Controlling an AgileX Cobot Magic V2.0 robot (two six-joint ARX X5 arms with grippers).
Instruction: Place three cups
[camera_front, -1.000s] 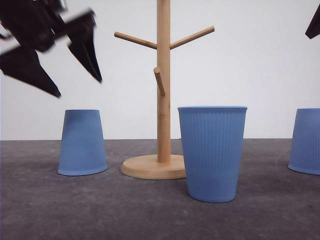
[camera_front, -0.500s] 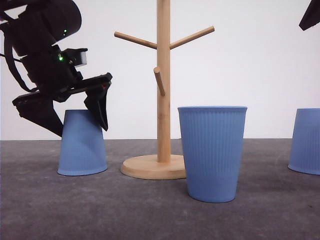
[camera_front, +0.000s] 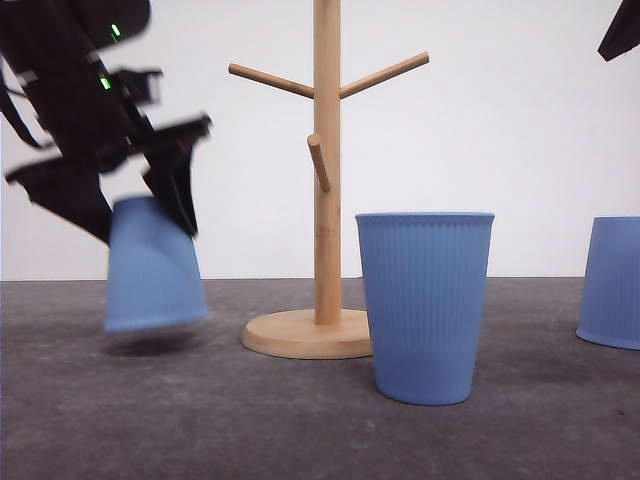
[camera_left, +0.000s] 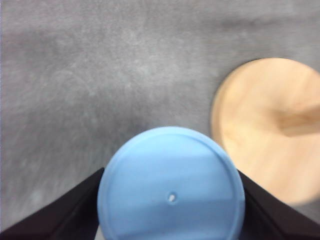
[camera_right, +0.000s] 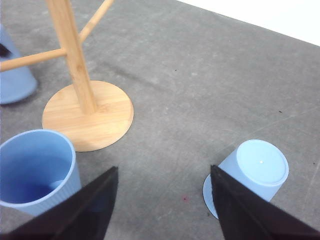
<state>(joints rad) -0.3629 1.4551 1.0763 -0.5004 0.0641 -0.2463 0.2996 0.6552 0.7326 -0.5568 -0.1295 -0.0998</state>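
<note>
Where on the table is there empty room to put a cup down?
Bare grey table runs along the front, and between the upright cup and the upside-down cup on the right. It is crowded around the wooden rack, whose base nearly meets the upright cup. The left gripper holds the third cup off the table.

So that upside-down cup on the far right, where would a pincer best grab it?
Probably from above, closing across the ribbed wall just below the flat base. The right cup stands mouth down and free of the rack, so its narrow end faces up and both sides are open. The right pincer is open over it.
</note>
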